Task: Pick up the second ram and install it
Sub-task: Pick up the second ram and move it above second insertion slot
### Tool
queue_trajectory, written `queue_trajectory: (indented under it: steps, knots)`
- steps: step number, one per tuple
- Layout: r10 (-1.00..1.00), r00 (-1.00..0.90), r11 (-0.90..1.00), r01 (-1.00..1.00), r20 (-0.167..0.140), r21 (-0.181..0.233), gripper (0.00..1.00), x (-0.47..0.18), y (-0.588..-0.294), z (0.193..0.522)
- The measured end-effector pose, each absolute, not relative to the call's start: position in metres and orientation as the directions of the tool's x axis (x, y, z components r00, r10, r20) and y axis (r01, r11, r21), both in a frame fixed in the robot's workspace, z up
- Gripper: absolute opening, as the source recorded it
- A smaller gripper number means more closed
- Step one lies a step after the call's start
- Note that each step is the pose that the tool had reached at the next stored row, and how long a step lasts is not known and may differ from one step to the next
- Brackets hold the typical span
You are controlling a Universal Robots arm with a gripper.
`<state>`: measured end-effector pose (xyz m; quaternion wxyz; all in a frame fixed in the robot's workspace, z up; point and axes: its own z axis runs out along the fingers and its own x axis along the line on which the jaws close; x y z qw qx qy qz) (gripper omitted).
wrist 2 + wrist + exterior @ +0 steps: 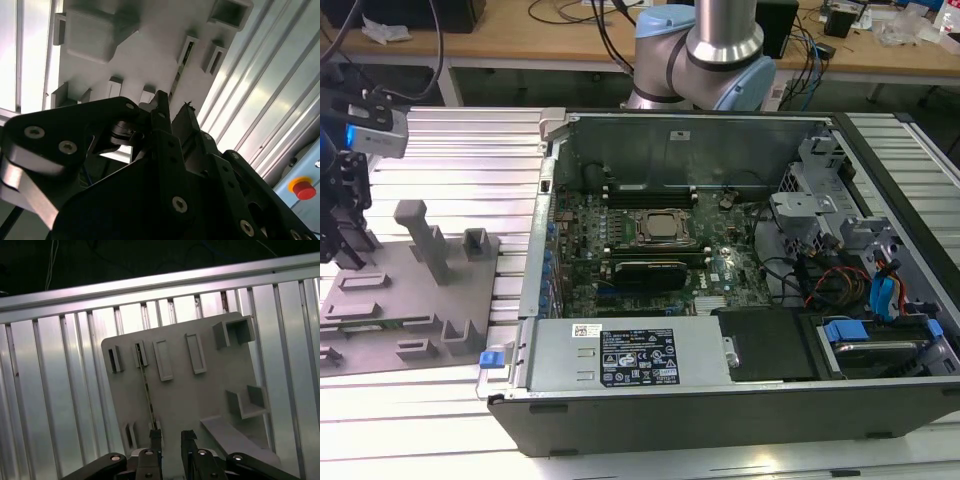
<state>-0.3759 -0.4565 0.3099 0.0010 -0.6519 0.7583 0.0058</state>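
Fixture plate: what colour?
Light grey; the fixture plate shows best in the first wrist view.

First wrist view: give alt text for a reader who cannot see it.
The gripper hangs with jaws apart over a grey holder plate lying on a ribbed aluminium table. A thin RAM stick stands on edge in the plate, running towards one jaw.

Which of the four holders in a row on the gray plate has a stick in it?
The second holder from the row's end far from the square cup: the second ram, on edge, runs from it toward the gripper. The others look empty.
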Motion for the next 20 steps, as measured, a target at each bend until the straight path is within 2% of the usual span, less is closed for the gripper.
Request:
queue_trajectory:
  steps: [20]
  knots:
    - [-0.989, -0.150, 0.150, -0.989, -0.009, 0.007, 0.30, -0.376, -0.456, 0.284]
